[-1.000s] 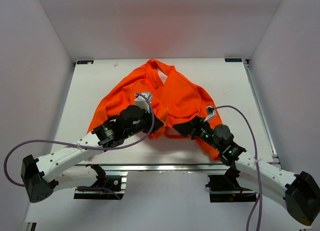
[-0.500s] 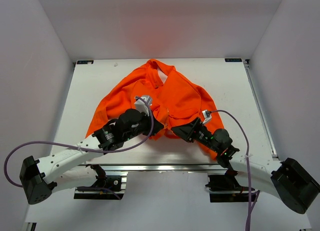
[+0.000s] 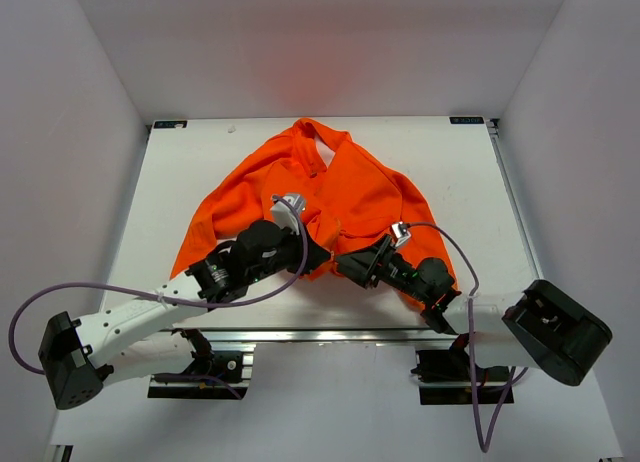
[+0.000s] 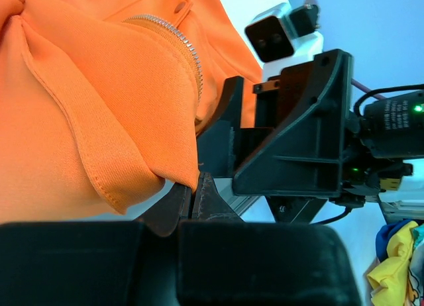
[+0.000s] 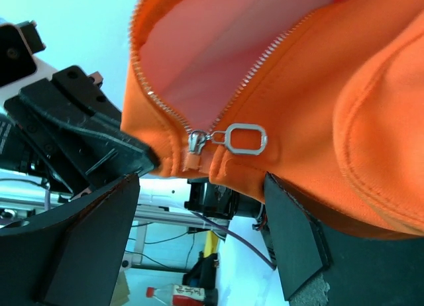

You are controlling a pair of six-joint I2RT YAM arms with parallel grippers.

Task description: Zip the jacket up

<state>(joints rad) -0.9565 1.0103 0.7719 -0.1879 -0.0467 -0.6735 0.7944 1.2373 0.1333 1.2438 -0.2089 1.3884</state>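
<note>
We are seeing the orange jacket (image 3: 345,187) lying spread on the white desk (image 3: 180,172). Our left tool (image 4: 193,199) is pinching the jacket's bottom hem, closed on the fabric. Our right tool (image 5: 199,193) is gaping wide open, 1 finger on either side of the zipper slider (image 5: 195,144) and pull tab (image 5: 246,138).

Top camera high above the table (image 3: 170,172), looking down, wrist cameras close, facing each other, sharing the jacket (image 5: 311,67) hem.
</note>
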